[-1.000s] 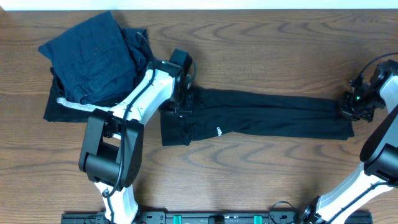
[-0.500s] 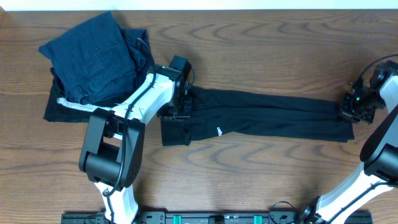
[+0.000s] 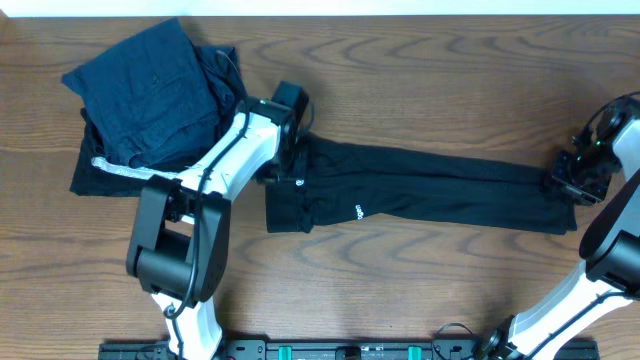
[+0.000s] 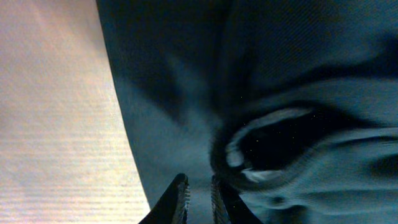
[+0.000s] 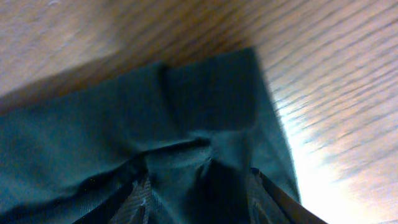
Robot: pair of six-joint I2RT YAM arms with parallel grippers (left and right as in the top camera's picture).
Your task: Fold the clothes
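**Limp black soft-fabric top [image 3: 430,190] drawn out in a long narrow band across the brown wooden desk [image 3: 420,70].**

It looks light, floppy and slightly slick, so it should sag and crease wherever it is unsupported. It is best pinched at doubled edges or corners at either end, not mid-length. The cloth is plain with lengthwise wrinkles, and a small white logo print [image 3: 357,211] sits toward the collar end. There the left gripper [image 3: 290,172] has its fingers almost together, holding nothing. The right gripper [image 3: 572,182], at the opposite end, has its fingers apart, straddling a pucker without clamping it.
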